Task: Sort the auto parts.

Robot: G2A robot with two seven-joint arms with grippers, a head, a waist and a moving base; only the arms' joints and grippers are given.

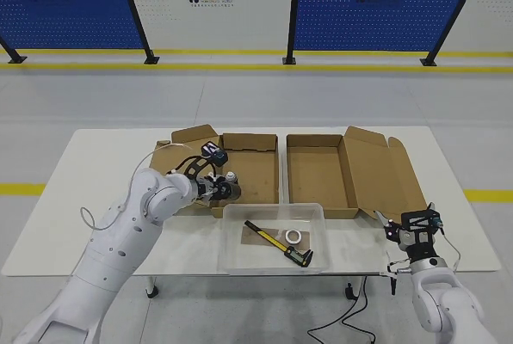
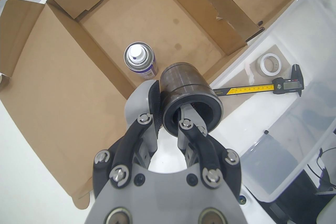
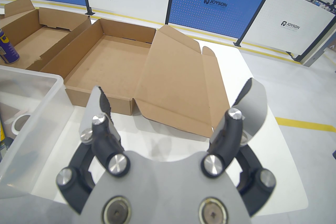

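Note:
My left gripper [image 2: 172,107] is shut on a dark metal bearing sleeve [image 2: 187,93], one finger inside its bore and one pad outside; it hangs over the near edge of the left cardboard box [image 2: 147,12]. In the top view that left gripper [image 1: 212,187] sits at the box's front wall. A blue spray can [image 2: 140,58] stands upright inside this box. A clear plastic bin [image 1: 276,238] in front holds a yellow caliper [image 2: 265,88] and a white tape roll [image 2: 270,64]. My right gripper [image 3: 174,101] is open and empty above the table's right front [image 1: 414,225].
A second open cardboard box [image 1: 321,175] lies right of the first, its lid flap [image 3: 178,78] spread flat toward the right gripper. White table [image 1: 76,206] surface lies bare at the far left and along the front right corner.

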